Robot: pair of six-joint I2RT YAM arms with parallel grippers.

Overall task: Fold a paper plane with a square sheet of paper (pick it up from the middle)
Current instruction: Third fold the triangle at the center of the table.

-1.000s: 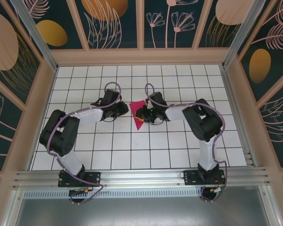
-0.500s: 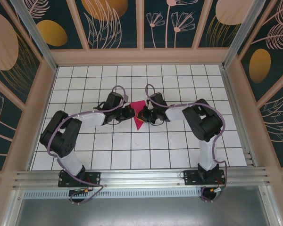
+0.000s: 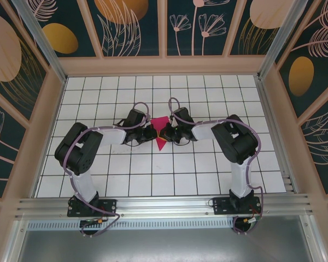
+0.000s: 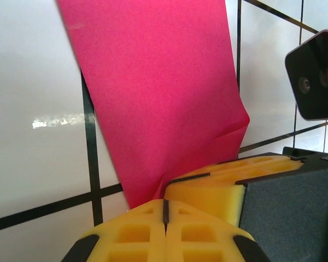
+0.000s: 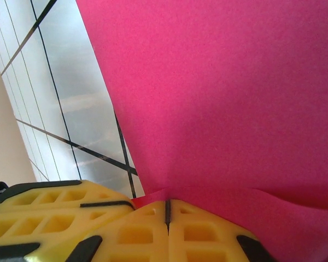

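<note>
The magenta-pink sheet of paper (image 3: pixel 160 130) lies mid-table, folded into a creased shape whose point faces the near edge. My left gripper (image 3: pixel 152 133) is at its left edge and my right gripper (image 3: pixel 165 132) at its right, nearly touching each other. In the left wrist view the yellow jaws of the left gripper (image 4: pixel 165 203) are shut, with a fold of the paper (image 4: pixel 164 98) running into their seam. The right gripper (image 5: pixel 167 204) is shut the same way on the paper (image 5: pixel 224 93).
The white tiled table (image 3: pixel 153 174) is walled by a wooden frame (image 3: pixel 164 65) at the back and both sides. The right gripper's yellow finger (image 4: pixel 218 185) and its wrist camera (image 4: pixel 316 76) crowd the left wrist view. A left finger (image 5: pixel 49 210) sits beside the right jaws.
The left gripper has swung right from beside the paper to its left edge and shut there. The right gripper stayed in place and shut on the paper too.
</note>
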